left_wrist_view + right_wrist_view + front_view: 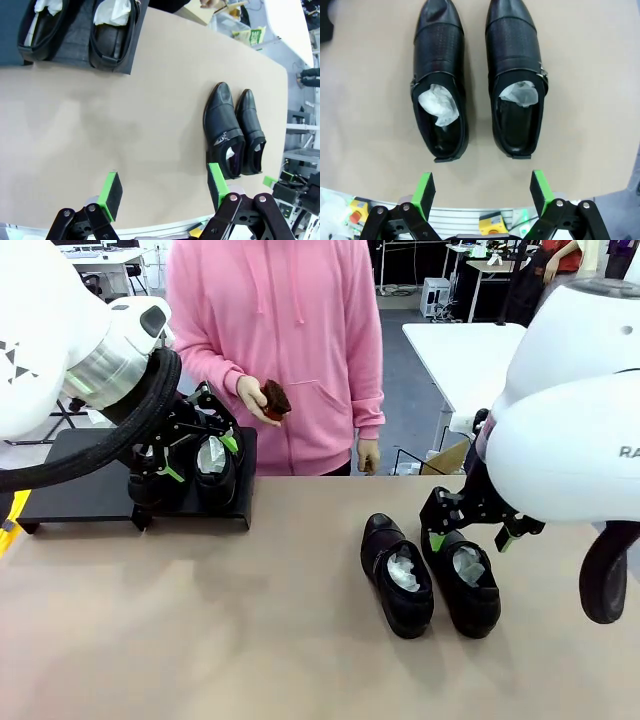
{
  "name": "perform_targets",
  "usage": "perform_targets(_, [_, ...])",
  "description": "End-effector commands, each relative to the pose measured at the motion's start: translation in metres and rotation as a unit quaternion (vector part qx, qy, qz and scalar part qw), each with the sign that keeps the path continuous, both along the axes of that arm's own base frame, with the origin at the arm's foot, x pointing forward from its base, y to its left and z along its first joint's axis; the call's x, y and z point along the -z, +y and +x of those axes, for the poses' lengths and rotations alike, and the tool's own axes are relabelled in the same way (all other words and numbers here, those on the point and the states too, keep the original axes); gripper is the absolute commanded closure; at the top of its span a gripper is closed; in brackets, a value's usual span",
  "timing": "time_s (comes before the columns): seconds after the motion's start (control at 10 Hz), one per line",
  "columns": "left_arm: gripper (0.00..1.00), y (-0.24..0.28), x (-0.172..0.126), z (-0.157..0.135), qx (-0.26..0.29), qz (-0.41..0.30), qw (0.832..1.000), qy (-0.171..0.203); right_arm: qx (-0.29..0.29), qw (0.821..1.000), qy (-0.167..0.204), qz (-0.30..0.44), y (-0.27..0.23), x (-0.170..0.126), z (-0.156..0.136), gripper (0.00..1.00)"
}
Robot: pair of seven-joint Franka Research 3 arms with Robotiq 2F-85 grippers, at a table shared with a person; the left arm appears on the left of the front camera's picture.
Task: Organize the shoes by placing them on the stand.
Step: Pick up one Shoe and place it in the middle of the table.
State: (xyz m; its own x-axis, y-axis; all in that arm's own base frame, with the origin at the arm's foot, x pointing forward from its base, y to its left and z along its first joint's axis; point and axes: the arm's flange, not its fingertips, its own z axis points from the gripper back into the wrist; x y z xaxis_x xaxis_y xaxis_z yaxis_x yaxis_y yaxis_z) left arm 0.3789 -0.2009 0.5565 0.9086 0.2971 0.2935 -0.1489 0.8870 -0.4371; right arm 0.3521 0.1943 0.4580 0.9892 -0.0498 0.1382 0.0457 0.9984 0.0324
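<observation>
Tabletop (250,640), tan and bare along the robot's edge, carries a pair of shoes (398,575) right of the middle, side by side with a thin strip of surface between them, each glossy black and stuffed with crumpled white paper. Above their far end hangs the right tool (472,538). In its own wrist view the right tool (482,194) stands spread wide with nothing between its green pads (424,194), and the pair of shoes (440,85) lies just beyond, heels toward the fingers and toes pointing away. Farther back on the left, the stand (75,475) rests low and matte black on the tabletop, with the left tool (205,458) in front of its right end. Seen from its own wrist, the left tool (164,191) is also wide apart and empty, with bare tabletop between the pads, well apart from the stand (75,40), where two more shoes (114,32) sit abreast at the right end. Beyond the far edge stands a person in a pink hoodie (275,310), one hand (252,392) holding a small brown brush (276,399).
</observation>
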Motion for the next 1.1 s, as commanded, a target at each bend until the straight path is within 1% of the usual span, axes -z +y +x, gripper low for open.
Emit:
perform_targets(0.0, [0.12, 0.002, 0.001, 0.000, 0.000, -0.005, 1.000, -0.006, -0.024, 1.000, 0.001, -0.010, 0.010, 0.013, 0.025, 0.00])
perform_targets(0.3, [0.12, 0.002, 0.001, 0.000, 0.000, -0.005, 1.000, -0.006, -0.043, 0.999, -0.009, -0.005, 0.030, 0.026, 0.042, 0.00])
perform_targets(0.4, [0.12, 0.002, 0.001, 0.000, 0.000, -0.005, 1.000, -0.006, -0.045, 0.999, -0.008, -0.007, 0.035, 0.034, 0.045, 0.05])
perform_targets(0.5, [0.12, 0.002, 0.001, 0.000, 0.000, -0.005, 1.000, -0.006, -0.042, 0.999, -0.012, -0.002, 0.036, 0.038, 0.046, 0.24])
perform_targets(0.6, [0.12, 0.002, 0.001, 0.000, 0.000, -0.005, 1.000, -0.006, -0.027, 1.000, -0.016, -0.004, 0.036, 0.039, 0.047, 0.43])
perform_targets(0.7, [0.12, 0.002, 0.001, 0.000, 0.000, -0.005, 1.000, -0.006, -0.019, 1.000, -0.003, 0.004, 0.038, 0.043, 0.048, 0.43])
perform_targets(1.0, [0.12, 0.002, 0.001, 0.000, 0.000, -0.005, 1.000, -0.006, -0.011, 1.000, 0.005, 0.010, 0.046, 0.061, 0.052, 0.43])
